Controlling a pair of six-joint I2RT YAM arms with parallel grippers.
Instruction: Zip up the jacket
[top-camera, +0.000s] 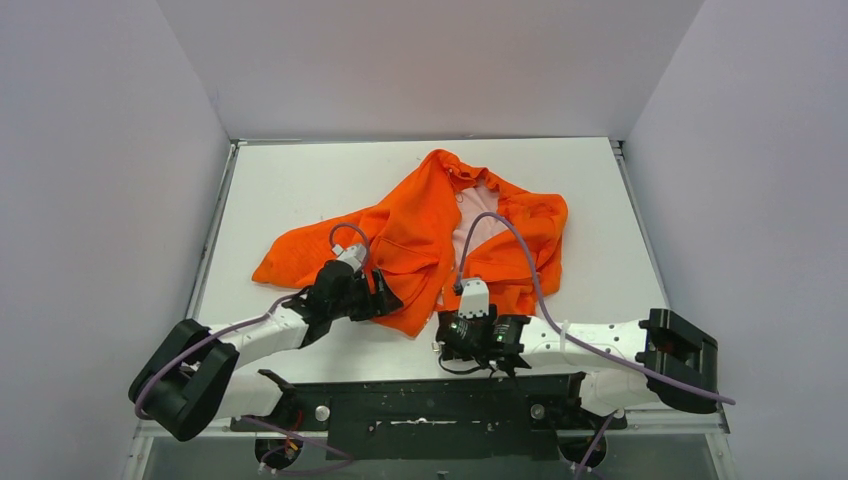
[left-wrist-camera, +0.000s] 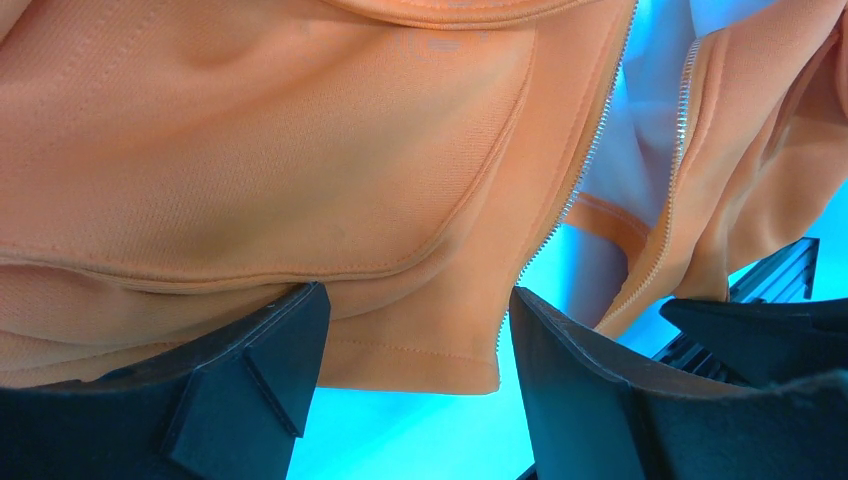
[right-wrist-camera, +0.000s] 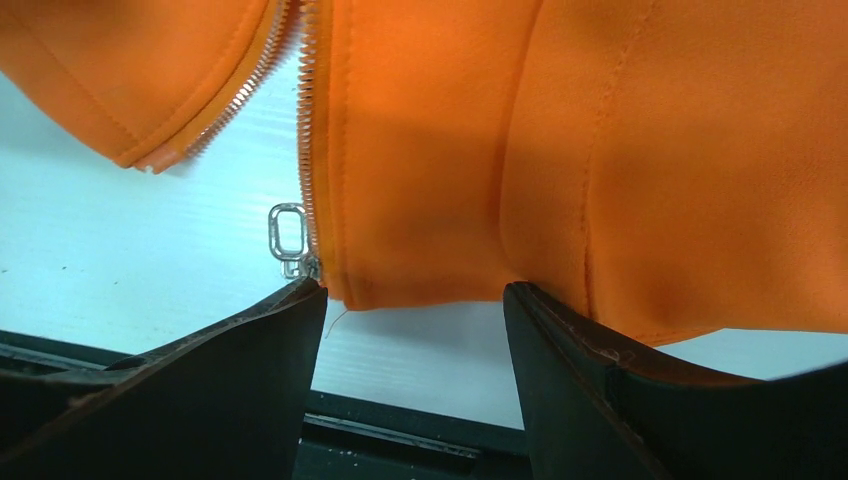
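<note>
Jacket, hem at tips of left hand and right hand, both part open

The jacket lies spread on the table, collar to the far side. The left gripper is at the left part of its near hem. The right gripper is at the right part, with the zipper pull just left of it.

White arm links, black joints, black wedge fingers, apparently lilac cables
</note>
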